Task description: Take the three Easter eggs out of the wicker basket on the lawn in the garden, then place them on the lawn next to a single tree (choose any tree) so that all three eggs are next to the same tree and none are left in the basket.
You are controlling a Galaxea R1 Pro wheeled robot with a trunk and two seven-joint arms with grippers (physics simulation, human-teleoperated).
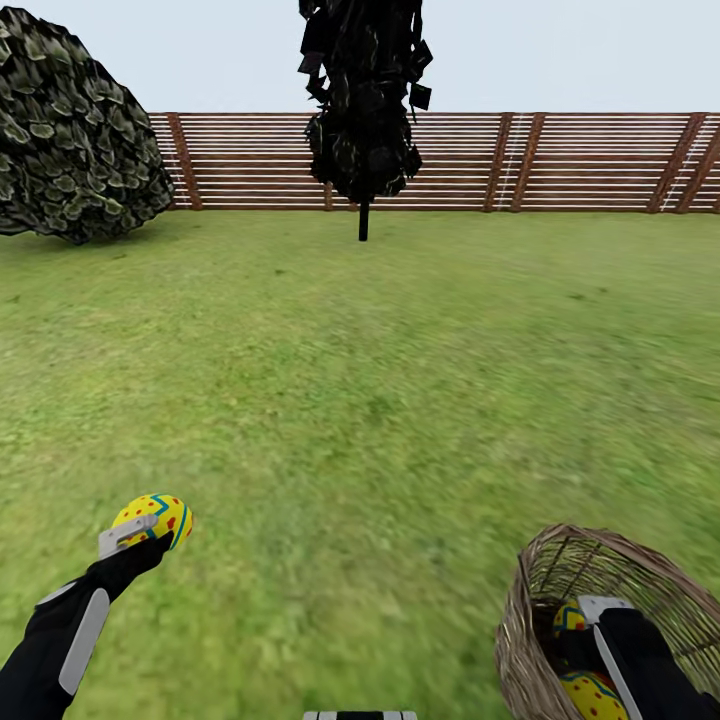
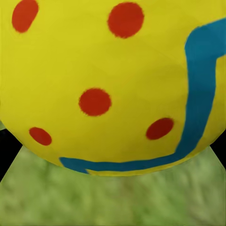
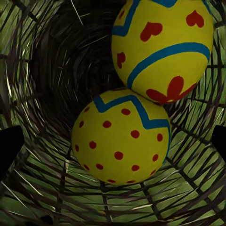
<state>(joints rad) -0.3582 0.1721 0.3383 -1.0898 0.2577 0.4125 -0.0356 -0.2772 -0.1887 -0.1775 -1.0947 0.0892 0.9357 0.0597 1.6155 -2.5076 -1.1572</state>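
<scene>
Left gripper (image 1: 140, 535), black with grey pads, clamped on one bright yellow egg with red dots and a blue zigzag (image 1: 155, 518), held low above the short green lawn (image 1: 380, 380) at the near left; seen close through the left wrist camera (image 2: 113, 84), with blurred grass beneath. Right gripper (image 1: 598, 608) reaching down into the mouth of the small brown open-weave wicker basket (image 1: 540, 570) at the near right; fingers apart, dark tips at either edge of the right wrist picture, nothing between them yet. Two more yellow eggs inside, touching each other: a red-dotted one with a blue zigzag (image 3: 121, 141) nearer the opening and squarely between the open fingers, and one with red hearts and a red flower (image 3: 162, 47) lying deeper and off to one side. Likely next grasp: straight ahead along the fingers onto the dotted egg, right arm plainly the nearer. Far ahead by the brown slatted fence (image 1: 560, 160), only a narrow dark tree (image 1: 362, 100) and a round leafy bush (image 1: 70, 130); no broad-crowned tree to be seen.
</scene>
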